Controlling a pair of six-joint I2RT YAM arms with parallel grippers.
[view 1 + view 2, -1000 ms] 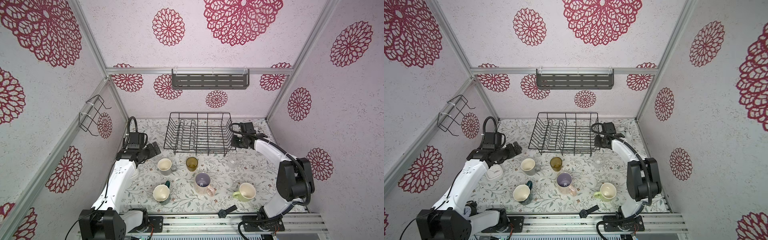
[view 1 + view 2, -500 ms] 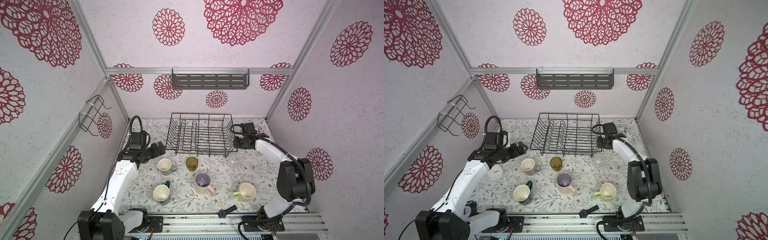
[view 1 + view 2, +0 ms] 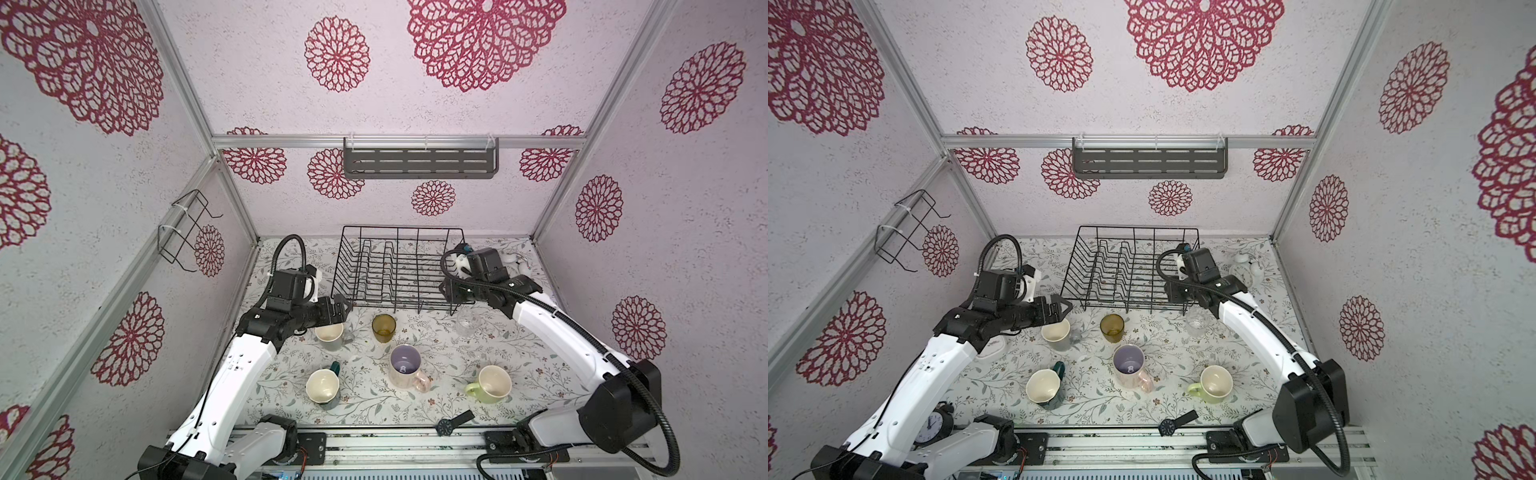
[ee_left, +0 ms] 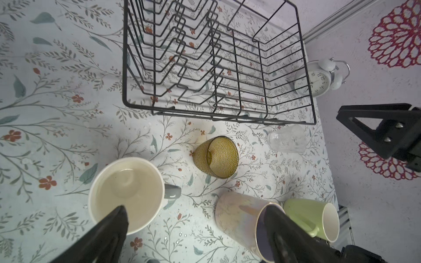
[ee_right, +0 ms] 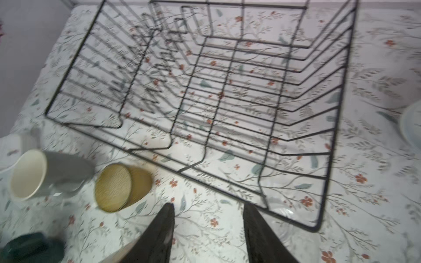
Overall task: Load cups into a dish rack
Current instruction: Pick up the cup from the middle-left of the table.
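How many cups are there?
6, none racked: grey mug, amber glass tumbler, clear glass by black wire rack; pink mug central; dark teal mug, light green mug at front.

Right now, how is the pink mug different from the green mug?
The pink mug is taller; the green mug is shorter. The pink mug is purple inside, while the green mug is cream inside. The pink mug stands near the middle of the table, and the green mug stands further to the right. Both have a handle, stand upright with their mouths up, and sit on the table outside the dish rack.
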